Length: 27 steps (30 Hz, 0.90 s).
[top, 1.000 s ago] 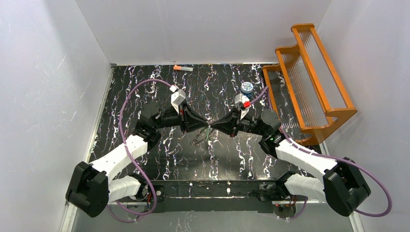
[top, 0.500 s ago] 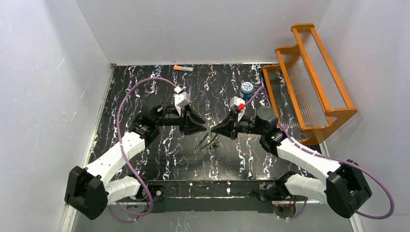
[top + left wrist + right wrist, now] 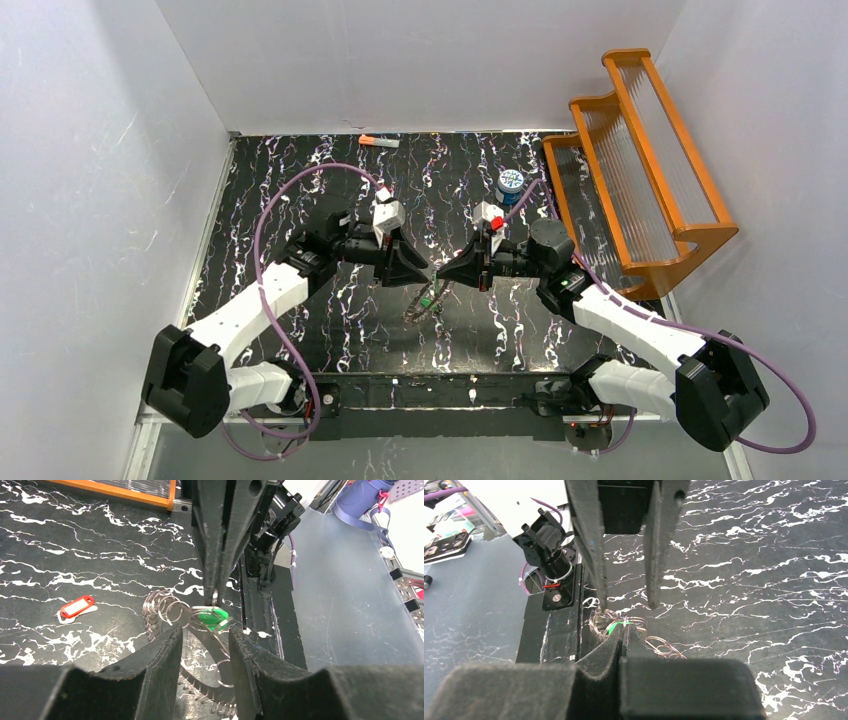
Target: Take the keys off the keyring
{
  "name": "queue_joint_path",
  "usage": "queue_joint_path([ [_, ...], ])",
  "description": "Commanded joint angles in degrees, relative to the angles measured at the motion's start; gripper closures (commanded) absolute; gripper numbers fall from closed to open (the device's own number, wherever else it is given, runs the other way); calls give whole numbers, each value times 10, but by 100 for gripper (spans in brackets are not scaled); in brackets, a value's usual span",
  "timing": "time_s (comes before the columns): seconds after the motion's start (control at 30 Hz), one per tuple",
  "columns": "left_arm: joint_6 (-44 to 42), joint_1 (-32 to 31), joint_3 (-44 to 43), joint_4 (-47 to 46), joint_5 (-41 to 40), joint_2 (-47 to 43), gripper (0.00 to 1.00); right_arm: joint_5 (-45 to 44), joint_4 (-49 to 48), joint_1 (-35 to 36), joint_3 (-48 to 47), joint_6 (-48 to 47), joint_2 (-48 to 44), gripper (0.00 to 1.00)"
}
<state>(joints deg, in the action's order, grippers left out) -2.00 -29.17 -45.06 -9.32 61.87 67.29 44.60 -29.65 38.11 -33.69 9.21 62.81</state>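
Black marbled desk [image 3: 455, 165], white walls [image 3: 400, 60] all round, orange rack [image 3: 640, 170] off to the right. My right tool [image 3: 622, 632] is pinched tight on the wire loops [image 3: 167, 611] by a green key [image 3: 212, 617]. My left tool [image 3: 206, 632] is partly open around that bunch. The toothed keyring [image 3: 197, 690] is right under them, mid-desk. Only the left wrist view catches the red key [image 3: 76, 606] (lying apart on the desk).
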Motion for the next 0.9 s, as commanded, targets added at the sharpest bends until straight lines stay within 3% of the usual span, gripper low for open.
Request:
queue_joint_path([
  [0.0,-35,-5,-40,29,38,28,64,46,-27,-2,-39,-10,-9,99],
  [0.47,-41,-19,-54,43,111,48,68,80,-33,-2,-46,-6,1,99],
  [0.87,-37,-34,-49,44,137,25,95,58,-6,-1,-44,-23,-6,99],
])
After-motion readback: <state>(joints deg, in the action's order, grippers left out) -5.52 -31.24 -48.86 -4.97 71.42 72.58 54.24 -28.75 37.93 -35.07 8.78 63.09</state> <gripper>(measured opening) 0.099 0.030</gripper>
